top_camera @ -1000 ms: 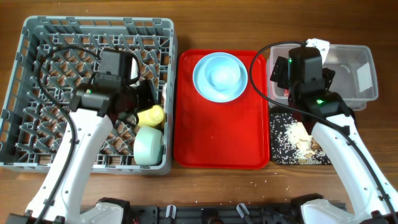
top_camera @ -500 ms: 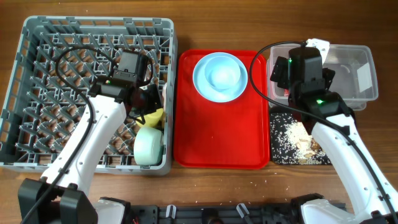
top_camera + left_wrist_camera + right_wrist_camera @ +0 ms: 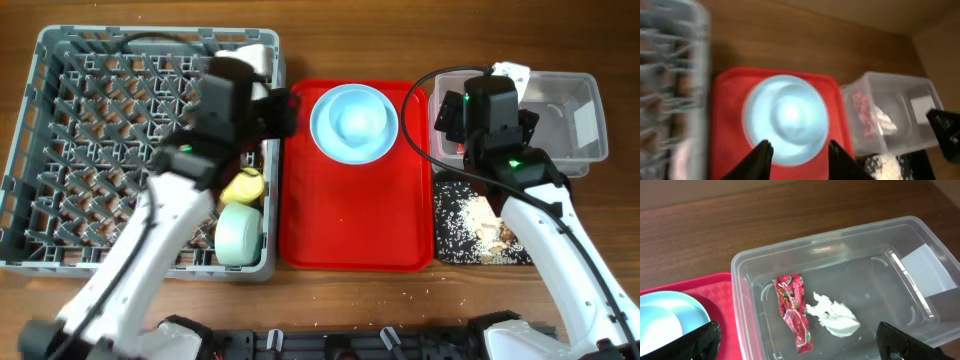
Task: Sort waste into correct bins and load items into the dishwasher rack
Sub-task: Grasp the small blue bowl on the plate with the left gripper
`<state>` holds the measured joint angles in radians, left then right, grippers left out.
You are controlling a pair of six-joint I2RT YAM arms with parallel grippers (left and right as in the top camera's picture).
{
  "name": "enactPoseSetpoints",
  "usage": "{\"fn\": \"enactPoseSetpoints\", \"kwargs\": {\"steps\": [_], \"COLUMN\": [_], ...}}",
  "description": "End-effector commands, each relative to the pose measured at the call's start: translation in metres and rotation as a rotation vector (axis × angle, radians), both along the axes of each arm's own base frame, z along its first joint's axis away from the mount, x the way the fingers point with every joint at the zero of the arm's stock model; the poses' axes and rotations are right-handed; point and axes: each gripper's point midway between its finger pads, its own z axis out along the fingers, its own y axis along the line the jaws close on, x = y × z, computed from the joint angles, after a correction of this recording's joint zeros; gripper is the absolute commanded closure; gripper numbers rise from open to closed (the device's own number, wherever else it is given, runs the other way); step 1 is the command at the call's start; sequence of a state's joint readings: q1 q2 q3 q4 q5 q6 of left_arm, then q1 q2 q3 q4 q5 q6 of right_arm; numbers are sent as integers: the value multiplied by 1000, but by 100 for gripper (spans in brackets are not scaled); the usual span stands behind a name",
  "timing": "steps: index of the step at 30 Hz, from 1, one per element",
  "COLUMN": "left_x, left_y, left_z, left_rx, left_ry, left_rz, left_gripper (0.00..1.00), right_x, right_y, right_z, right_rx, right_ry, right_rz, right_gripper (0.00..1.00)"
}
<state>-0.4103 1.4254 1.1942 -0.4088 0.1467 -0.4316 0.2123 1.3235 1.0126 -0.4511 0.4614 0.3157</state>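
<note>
The pale blue plate with a pale bowl on it sits at the back of the red tray. My left gripper hangs open and empty at the rack's right edge; in the left wrist view its fingers frame the plate. The yellow cup and mint-green bowl lie in the grey dishwasher rack. My right gripper is open and empty over the clear tub. The red-and-white wrapper and white tissue lie in that tub. I cannot make out the fork and spoon.
The flat red tray lies between the rack and the bins. The black tray, in front of the clear tub, holds whitish crumbs and beige chunks. The wooden table is bare by the front edge.
My left arm has swung right, from over the yellow cup in the rack to the rack's right edge beside the red tray. The right arm has not moved.
</note>
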Motion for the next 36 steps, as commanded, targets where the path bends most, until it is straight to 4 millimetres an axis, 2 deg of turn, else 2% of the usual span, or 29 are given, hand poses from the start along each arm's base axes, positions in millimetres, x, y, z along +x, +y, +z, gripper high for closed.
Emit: {"fn": "enactPoseSetpoints", "kwargs": {"steps": [1,4,6,7,9,11,16,20,23,28,30,33,35,36], "left_x": [13,41,54,61,67,62,34,33,41,34,29,27,26,27], "left_y": [-60,-96,-111,-120,-135,-146,-178,-179,-167,-161,-160,-157,-156,-157], "left_z": [-41,-64,-79,-91,-122,-144,-153,-157,-160,-179,-184,-191,-193,-192], "left_rx": [38,188,267,291,305,319,371,473,550,574,583,591,592,591], "left_ry": [74,217,281,305,325,349,343,295,263,295,307,319,322,318], "left_rz": [-119,-260,-321,-343,-364,-386,-448,-410,-353,-357,-363,-364,-364,-364], "left_gripper": [60,55,53,54,68,70,70,70,68,70,77,80,93,96], "right_x": [2,2,2,2,2,2,2,2,2,2,2,2,2,2], "right_y": [-2,-2,-2,-2,-2,-2,-2,-2,-2,-2,-2,-2,-2,-2], "right_z": [8,7,8,8,8,8,8,8,8,8,8,8,8,8], "right_rx": [-4,-3,-3,-3,-3,-3,-4,-3,-3,-3,-3,-4,-3,-3], "right_ry": [-19,-19,-19,-19,-19,-19,-19,-19,-19,-19,-19,-19,-19,-20], "right_rz": [-9,-9,-9,-9,-9,-9,-9,-9,-9,-9,-9,-9,-9,-9], "right_gripper": [0,0,0,0,0,0,0,0,0,0,0,0,0,1]}}
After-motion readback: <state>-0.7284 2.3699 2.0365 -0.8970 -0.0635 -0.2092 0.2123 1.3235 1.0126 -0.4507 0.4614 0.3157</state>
